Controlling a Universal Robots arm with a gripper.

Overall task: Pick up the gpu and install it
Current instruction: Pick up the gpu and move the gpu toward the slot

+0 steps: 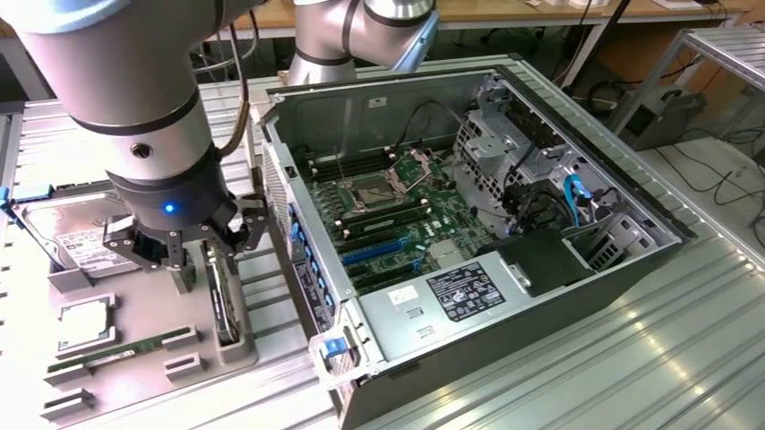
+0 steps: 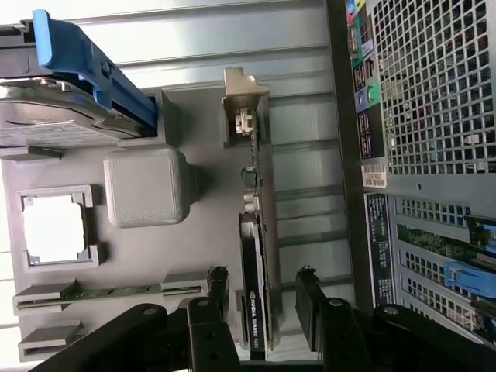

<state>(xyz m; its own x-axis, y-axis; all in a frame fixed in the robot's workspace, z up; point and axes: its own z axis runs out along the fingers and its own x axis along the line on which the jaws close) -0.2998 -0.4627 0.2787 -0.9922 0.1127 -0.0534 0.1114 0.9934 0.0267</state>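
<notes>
The black two-fingered tool (image 1: 201,269) hangs low over the gpu (image 1: 221,309), a slim black expansion card with a long silver metal end bracket. Its fingers (image 2: 217,291) stand spread, one on either side of the card with a gap at each face, so nothing is pinched. The card stands on edge in a slot of the grey moulded plastic tray (image 1: 143,300). I judge the task to be at its start: the pick-up is not yet made and all of the installing is left. On the same tray, between eight and ten o'clock from the card in the exterior view, lie a silver hard drive with a white label (image 1: 74,242), a square silver processor chip (image 1: 81,324) in its nest and a thin green memory stick (image 1: 125,348). At three o'clock from the tray the black metal computer case (image 1: 538,358) lies on its side with the panel off. Its green motherboard (image 1: 407,224) is bare and its blue expansion slots (image 1: 376,251) look unfilled. Everything rests on a ribbed grey metal surface (image 1: 669,349). Beyond it, toward twelve and two o'clock, stand a wooden bench (image 1: 514,11) and loose black cables (image 1: 717,170) on the floor.
</notes>
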